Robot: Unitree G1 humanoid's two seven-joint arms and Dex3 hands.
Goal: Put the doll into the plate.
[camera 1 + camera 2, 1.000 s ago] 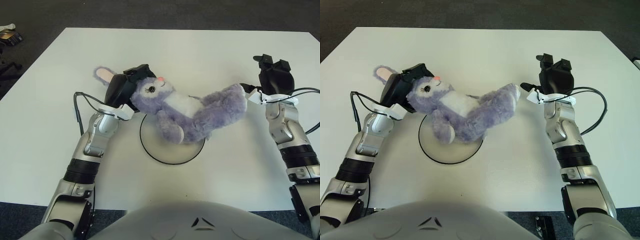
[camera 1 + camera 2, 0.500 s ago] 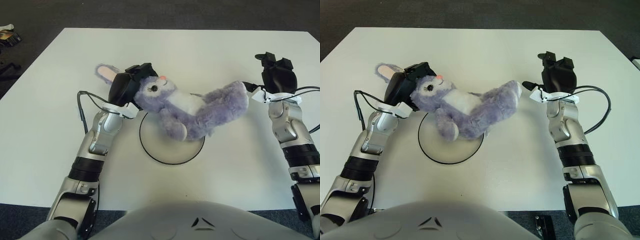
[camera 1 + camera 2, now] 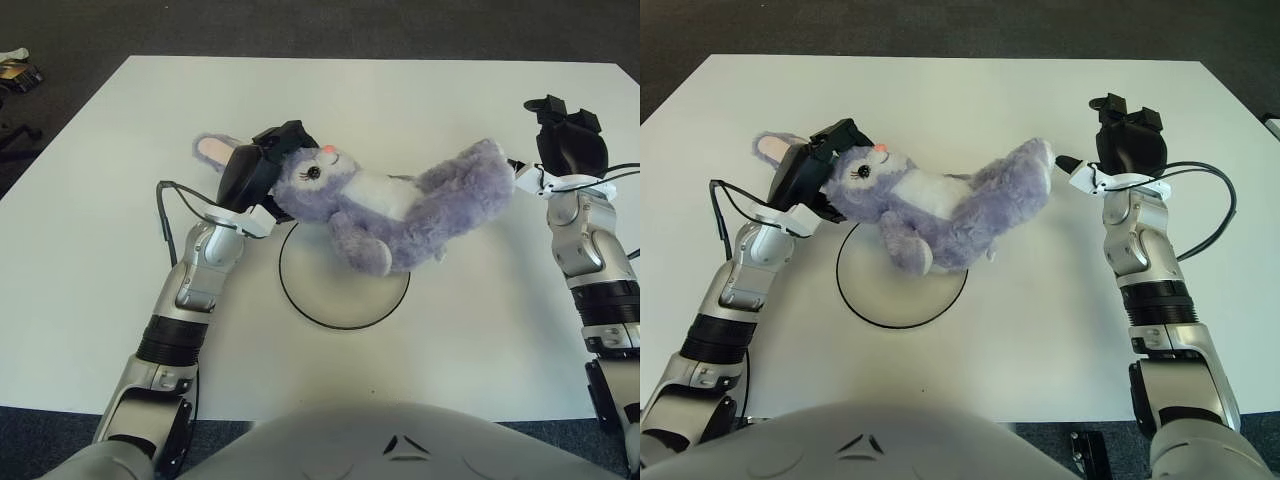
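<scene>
A purple plush bunny doll (image 3: 400,205) with a white belly hangs stretched from my left hand towards my right, its body over the far part of the plate. The plate (image 3: 340,298) is a white disc with a dark rim in the middle of the white table (image 3: 420,100). My left hand (image 3: 255,170) is shut on the doll's head, and one pink-lined ear (image 3: 212,150) sticks out behind it. My right hand (image 3: 560,155) is at the right, with its fingers open beside the doll's foot (image 3: 500,165).
Dark carpet surrounds the table, with a small object (image 3: 15,70) on the floor at the far left. A black cable (image 3: 165,205) loops off my left forearm. My grey torso fills the bottom edge.
The doll has moved to the right and slightly away from me. Its legs now reach further past the plate's right side, and its head has risen a little.
</scene>
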